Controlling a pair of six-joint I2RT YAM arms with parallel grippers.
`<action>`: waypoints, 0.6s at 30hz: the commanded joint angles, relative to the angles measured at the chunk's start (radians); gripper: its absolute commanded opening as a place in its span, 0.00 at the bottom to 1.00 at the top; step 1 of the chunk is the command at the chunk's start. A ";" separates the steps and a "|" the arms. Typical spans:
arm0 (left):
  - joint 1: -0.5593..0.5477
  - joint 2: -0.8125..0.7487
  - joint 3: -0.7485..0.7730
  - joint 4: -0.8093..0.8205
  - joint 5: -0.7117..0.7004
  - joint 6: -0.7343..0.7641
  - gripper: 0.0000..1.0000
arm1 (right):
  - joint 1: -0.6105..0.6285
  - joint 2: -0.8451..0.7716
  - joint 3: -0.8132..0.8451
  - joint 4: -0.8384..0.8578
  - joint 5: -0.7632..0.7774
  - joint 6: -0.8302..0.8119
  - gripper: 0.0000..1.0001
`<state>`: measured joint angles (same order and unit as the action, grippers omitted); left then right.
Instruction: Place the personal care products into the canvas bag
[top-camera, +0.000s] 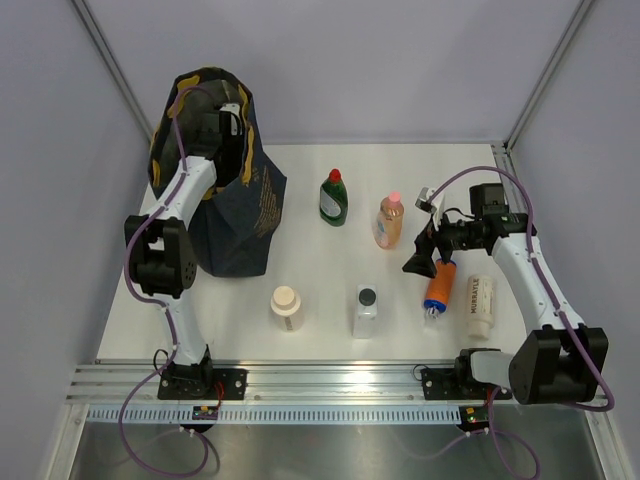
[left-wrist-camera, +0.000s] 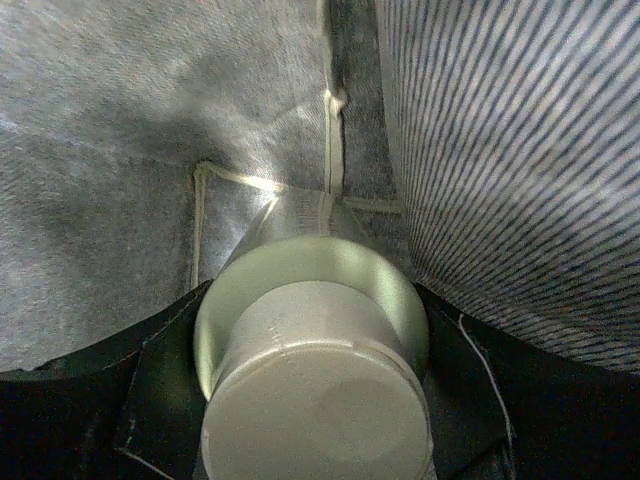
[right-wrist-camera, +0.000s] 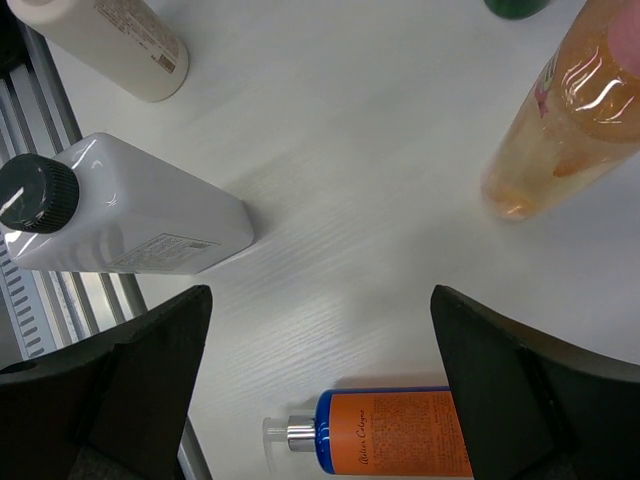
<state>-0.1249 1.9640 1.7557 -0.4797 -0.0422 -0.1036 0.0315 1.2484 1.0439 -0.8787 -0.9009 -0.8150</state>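
Note:
The canvas bag (top-camera: 240, 215) stands at the far left, dark navy with mustard trim. My left gripper (top-camera: 231, 135) reaches into its mouth. In the left wrist view the left gripper (left-wrist-camera: 312, 385) is opening around a whitish bottle (left-wrist-camera: 315, 330) with a flat cap, inside the bag's grey lining (left-wrist-camera: 110, 150). My right gripper (top-camera: 424, 254) is open and empty, just above the lying orange bottle with blue cap (top-camera: 440, 288). In the right wrist view the right gripper (right-wrist-camera: 320, 390) has its black fingers (right-wrist-camera: 125, 375) spread either side of the orange bottle (right-wrist-camera: 400, 435).
On the table stand a green bottle with red cap (top-camera: 334, 198), a peach bottle with pink cap (top-camera: 390, 221), a cream-capped bottle (top-camera: 286, 308) and a whitish-grey bottle with black cap (top-camera: 367, 310). A cream tube (top-camera: 480, 305) lies at the right. A metal rail (top-camera: 330, 380) runs along the near edge.

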 joint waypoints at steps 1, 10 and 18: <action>0.008 -0.033 0.070 0.179 -0.031 -0.031 0.75 | 0.005 0.019 0.059 0.029 -0.001 0.026 1.00; 0.025 -0.094 0.139 0.151 0.002 -0.059 0.96 | 0.007 0.089 0.134 0.147 0.046 0.264 0.99; 0.036 -0.244 0.133 0.101 0.099 -0.116 0.99 | 0.060 0.111 0.160 0.355 0.397 0.664 0.99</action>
<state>-0.0937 1.8477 1.8511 -0.4099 -0.0055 -0.1753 0.0521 1.3655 1.1587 -0.6701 -0.7139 -0.3855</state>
